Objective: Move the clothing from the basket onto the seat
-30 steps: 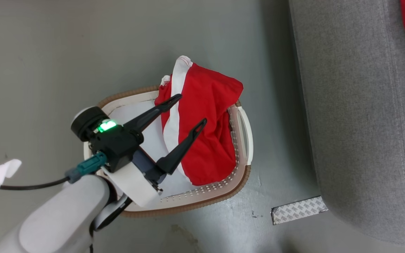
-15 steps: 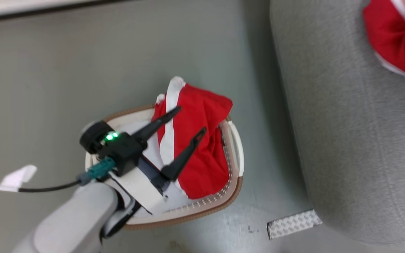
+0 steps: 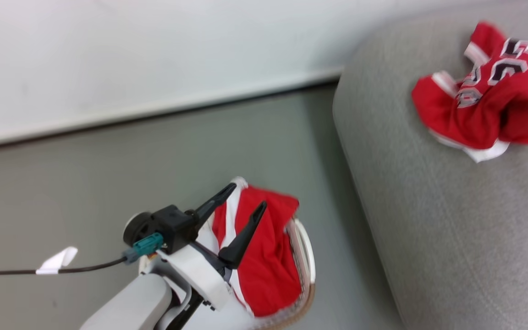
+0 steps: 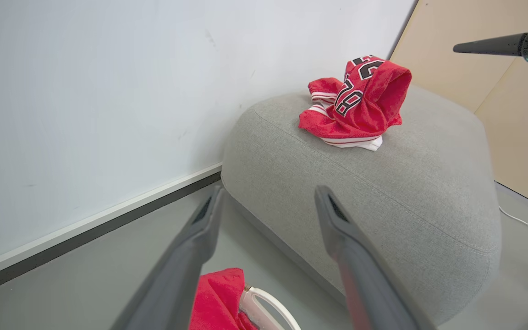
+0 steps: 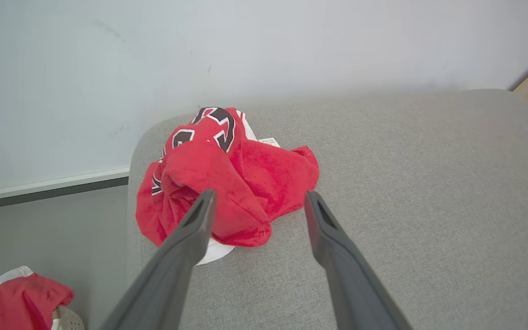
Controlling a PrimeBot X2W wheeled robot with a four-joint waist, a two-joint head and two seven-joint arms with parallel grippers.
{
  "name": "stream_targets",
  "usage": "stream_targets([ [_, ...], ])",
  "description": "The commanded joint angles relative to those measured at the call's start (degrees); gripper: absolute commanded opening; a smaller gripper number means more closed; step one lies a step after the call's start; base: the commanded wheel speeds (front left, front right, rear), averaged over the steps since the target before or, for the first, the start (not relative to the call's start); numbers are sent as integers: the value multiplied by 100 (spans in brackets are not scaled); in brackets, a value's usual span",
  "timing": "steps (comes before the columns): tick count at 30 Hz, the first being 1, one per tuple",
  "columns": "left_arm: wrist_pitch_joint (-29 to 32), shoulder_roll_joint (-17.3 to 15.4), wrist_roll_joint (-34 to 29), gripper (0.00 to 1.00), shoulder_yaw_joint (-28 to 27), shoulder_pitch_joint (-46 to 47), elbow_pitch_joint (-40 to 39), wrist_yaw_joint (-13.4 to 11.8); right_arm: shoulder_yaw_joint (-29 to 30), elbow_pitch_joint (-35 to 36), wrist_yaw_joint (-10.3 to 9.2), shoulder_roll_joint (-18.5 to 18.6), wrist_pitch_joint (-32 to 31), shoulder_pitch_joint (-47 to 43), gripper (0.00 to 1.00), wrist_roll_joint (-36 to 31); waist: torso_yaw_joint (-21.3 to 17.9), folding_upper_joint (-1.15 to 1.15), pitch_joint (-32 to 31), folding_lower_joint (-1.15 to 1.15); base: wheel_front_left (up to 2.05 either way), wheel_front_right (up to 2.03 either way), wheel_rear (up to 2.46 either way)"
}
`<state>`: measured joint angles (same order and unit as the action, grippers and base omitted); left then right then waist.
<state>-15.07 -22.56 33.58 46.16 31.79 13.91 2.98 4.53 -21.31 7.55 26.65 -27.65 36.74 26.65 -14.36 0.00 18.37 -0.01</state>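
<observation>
Red garment (image 3: 264,256) with a white stripe lies heaped in the basket (image 3: 309,256) and drapes over its far rim. The basket stands on the floor near the seat (image 3: 429,220), and the numbered jersey (image 3: 479,114) already sits crumpled on the seat's top. Your left tool (image 3: 248,195) hangs over the basket, fingers spread wide with nothing between them, pointing out toward the seat rather than down at the cloth. Your right tool (image 5: 259,195) is also wide open and empty, over the seat near the jersey.

The step just done looks like the release of the jersey onto the seat. For the next pick from the basket, tip a tool downward and lower it onto the thick middle of the heap, not the draped edge. Keep the tips off the perforated wall, or the basket may lift too. Close fully, then rise until trailing cloth clears the rim.
</observation>
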Motion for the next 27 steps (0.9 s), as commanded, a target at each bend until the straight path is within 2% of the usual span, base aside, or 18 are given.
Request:
stream_targets([
  [1,-8,75,62,100,-119,-169,67,-32,-98,194,-12,147,30,-212,100,178,145,0,-729,1,0,0,0],
  [7,-7,232,62,100,-561,-483,191,-158,-393,703,-12,302,162,-536,100,592,349,0,-1280,1,0,0,0],
  [9,-6,256,46,100,-927,-695,239,-300,-570,986,-12,267,344,-708,100,731,468,0,-1531,1,0,0,0],
  [17,-7,239,-169,100,-1677,-1072,216,-484,-801,1535,-12,4,1198,-1173,100,770,830,0,-1836,1,0,0,0],
  [22,-9,318,-252,100,-2211,-1418,150,-499,-837,1794,-12,-406,1939,-1801,100,500,1014,0,-1898,1,0,0,0],
  [27,-8,515,-344,100,-2885,-1904,95,-554,-621,1672,-11,-1108,2543,-2480,100,278,1063,0,-1948,1,0,0,0],
])
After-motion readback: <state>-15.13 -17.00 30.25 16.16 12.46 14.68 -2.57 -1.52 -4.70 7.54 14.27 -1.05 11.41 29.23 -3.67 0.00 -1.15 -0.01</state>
